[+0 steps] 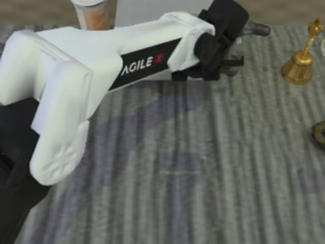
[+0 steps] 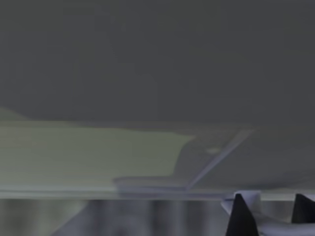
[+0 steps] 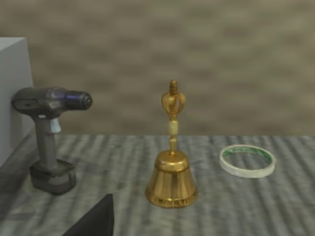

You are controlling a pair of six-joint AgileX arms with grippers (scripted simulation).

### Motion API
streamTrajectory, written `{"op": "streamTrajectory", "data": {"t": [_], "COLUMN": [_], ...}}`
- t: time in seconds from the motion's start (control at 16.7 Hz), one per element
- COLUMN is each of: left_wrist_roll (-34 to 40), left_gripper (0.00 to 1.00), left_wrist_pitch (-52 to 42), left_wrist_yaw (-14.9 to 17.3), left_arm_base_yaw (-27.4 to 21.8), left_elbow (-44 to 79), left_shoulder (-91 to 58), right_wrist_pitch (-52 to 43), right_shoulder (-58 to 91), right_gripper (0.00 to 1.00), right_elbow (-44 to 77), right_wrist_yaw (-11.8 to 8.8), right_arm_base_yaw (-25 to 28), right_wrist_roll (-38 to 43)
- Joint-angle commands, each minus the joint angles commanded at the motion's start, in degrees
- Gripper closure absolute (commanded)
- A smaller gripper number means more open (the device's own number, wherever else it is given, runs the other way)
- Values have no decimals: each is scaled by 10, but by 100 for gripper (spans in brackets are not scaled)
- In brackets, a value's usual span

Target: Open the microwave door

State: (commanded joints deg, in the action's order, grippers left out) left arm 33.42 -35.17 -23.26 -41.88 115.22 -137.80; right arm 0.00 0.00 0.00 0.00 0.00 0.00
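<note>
Microwave stands at the far edge of the desk in the top view, and only a pale grey strip of it shows there, because our left arm reaches across and covers most of it. We judge that the arm is stretched this way to bring the left end effector to the front of the appliance, where the microwave door and its handle should be. From above we see dark fingers near the power drill, but we cannot tell if they are apart, together or clamped on something. The left wrist view is filled by a flat grey surface very near to the camera, with two dark fingertips at the edge; this we take for the door seen from close, which the top view does not give us. If the door is already opened a little, we cannot say. The right wrist view shows the drill standing just beside the microwave's side wall, a golden bell and a tape roll farther off. The right arm seems parked, outside the top view, and its end effector is not clearly visible.
</note>
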Motion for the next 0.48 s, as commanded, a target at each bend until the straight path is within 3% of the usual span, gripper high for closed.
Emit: {"op": "streamTrajectory", "data": {"t": [0.48], "left_wrist_roll": [17], "left_gripper": [100], "left_wrist_pitch": [37], "left_wrist_yaw": [-16], "left_arm_base_yaw": [2], "left_elbow": [-66], "left_shoulder": [41], "right_wrist_pitch": [0], "right_shoulder": [0], "right_gripper": [0], "right_elbow": [0], "right_wrist_yaw": [0], "right_arm_base_yaw": [0], "right_wrist_roll": [0]}}
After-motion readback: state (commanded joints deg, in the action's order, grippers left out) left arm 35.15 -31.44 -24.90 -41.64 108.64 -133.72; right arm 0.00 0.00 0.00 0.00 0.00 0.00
